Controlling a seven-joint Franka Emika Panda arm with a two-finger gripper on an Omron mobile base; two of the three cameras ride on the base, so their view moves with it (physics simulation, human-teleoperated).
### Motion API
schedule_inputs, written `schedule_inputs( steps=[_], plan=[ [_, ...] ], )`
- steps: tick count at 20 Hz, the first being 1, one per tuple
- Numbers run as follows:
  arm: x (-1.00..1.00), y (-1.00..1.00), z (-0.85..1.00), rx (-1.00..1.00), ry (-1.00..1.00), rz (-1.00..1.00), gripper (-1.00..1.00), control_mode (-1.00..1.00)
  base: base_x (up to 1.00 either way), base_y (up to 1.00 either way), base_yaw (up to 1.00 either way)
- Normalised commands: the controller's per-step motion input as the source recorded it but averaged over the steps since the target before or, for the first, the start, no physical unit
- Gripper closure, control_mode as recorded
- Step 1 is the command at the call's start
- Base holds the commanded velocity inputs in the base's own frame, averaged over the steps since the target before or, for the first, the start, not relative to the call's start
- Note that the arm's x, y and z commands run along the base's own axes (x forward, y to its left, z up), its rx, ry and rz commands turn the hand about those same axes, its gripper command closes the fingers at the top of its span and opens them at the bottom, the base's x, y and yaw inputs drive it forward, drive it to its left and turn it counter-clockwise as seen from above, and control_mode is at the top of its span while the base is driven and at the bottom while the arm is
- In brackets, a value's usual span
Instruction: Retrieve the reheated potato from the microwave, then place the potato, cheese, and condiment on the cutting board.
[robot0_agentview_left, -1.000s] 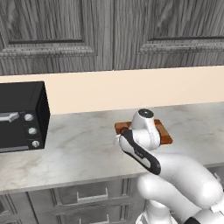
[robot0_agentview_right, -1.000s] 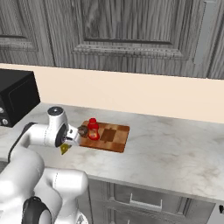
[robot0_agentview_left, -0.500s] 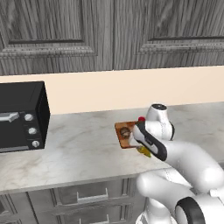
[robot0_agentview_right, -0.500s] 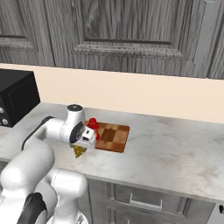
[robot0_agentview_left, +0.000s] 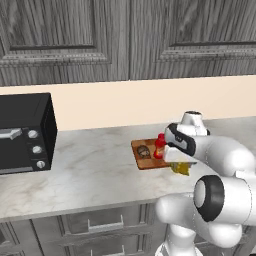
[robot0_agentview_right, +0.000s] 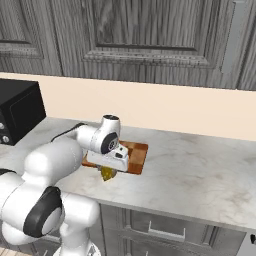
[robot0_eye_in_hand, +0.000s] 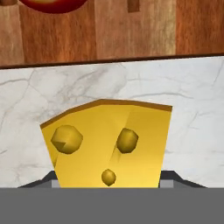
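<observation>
The white arm's gripper (robot0_agentview_left: 181, 167) is hanging just above the pale marble surface (robot0_agentview_left: 90, 170), its two dark fingers clamped on the yellow wedge-shaped block of cheese (robot0_eye_in_hand: 107, 144) with round holes in its face. In the hand view the cheese is sitting between the finger tips, over bare marble, just short of the near edge of the checkered light-and-dark wooden cutting board (robot0_eye_in_hand: 131, 30). From the left base view the cheese (robot0_agentview_left: 181, 168) is showing below the hand at the board's (robot0_agentview_left: 142, 160) near right corner; from the right base view it (robot0_agentview_right: 108, 173) is hanging beneath the hand in front of the board (robot0_agentview_right: 137, 155).

The small roundish brown-grey potato (robot0_agentview_left: 143, 150) is lying on the board, and the small red condiment bottle (robot0_agentview_left: 159, 146) is standing upright beside it, seemingly also on the board, though the arm is hiding part of it. A black toaster oven with knobs (robot0_agentview_left: 24, 132) is sitting well apart at the left.
</observation>
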Motion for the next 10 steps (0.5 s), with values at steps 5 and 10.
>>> schedule_inputs(
  steps=[5,10],
  plan=[
    [0.38,-0.48,0.00,0.00,0.03,0.00,1.00,-1.00,0.00,0.00,0.00],
    [0.36,-0.33,0.00,0.00,0.00,0.00,1.00,-1.00,0.00,0.00,0.00]
  ],
)
